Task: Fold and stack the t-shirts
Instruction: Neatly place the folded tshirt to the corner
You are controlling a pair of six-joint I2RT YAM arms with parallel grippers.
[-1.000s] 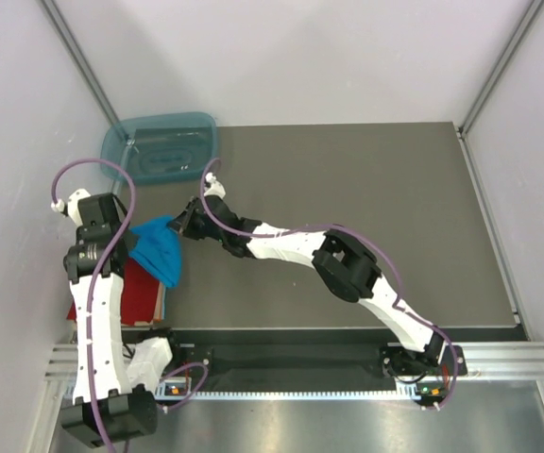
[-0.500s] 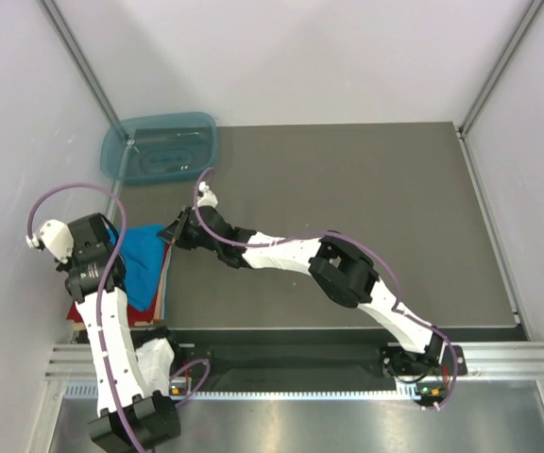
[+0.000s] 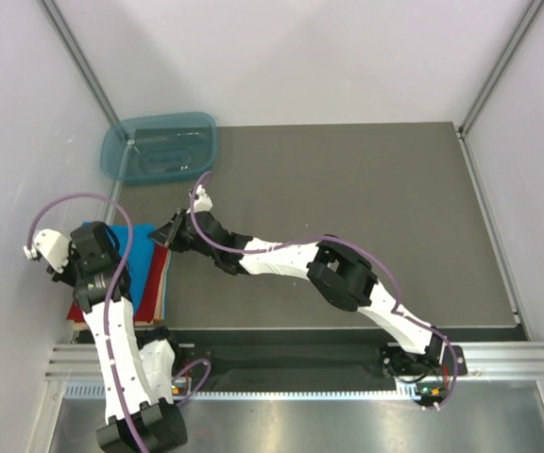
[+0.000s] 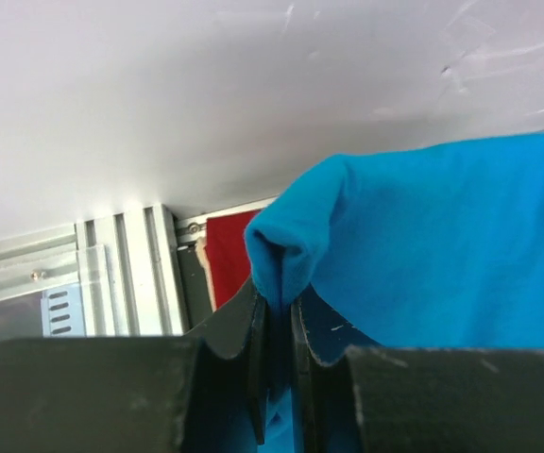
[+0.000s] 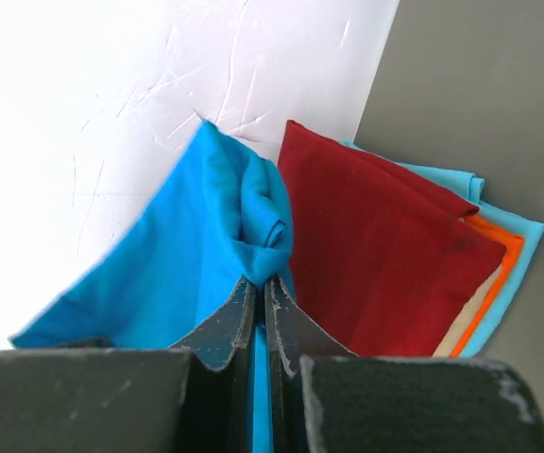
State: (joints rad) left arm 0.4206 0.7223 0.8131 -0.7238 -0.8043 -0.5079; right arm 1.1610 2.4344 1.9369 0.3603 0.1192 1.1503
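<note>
Left gripper [image 4: 277,304] and right gripper [image 5: 260,283] are both clamped on turquoise t-shirt [image 3: 147,253] corners, over the red t-shirt [image 5: 376,245] at the table's [image 3: 348,189] 8 o'clock. Risk: uneven release leaves it bunched or skewed off the pile.

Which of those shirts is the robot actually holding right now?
The turquoise-blue shirt: the left fingers and right fingers each pinch a fold of it. The red shirt lies flat and folded on the pile, gripped by neither.
</note>
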